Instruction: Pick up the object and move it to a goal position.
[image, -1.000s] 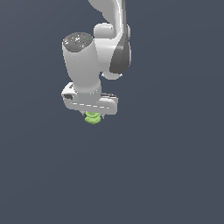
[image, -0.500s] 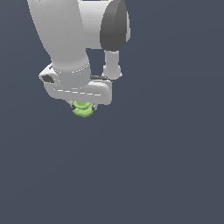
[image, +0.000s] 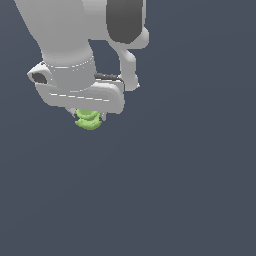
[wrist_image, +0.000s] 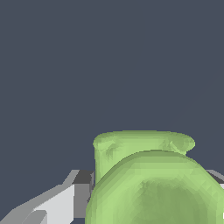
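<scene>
All around you is a flat, featureless slate-grey background; no surface edge, goal marker or other thing shows in either view, so you cannot tell from here how high the load hangs or where it must go. Take the white robot hand body (image: 80, 92) as your landmark. The small lime-green lumpy object with ridged folds (image: 88, 120) sits directly beneath it, tucked up between the fingers (image: 90, 118), with only its lower bulge poking out below the hand. In the wrist view the same green lump (wrist_image: 148, 183) fills the near field, pressed against a pale grey finger (wrist_image: 52, 205) at its side. The fingers look closed around it, wide apart, gripping the object. Its ridges appear to stack along the hand's own axis. Judging by this, the carry is what remains.
</scene>
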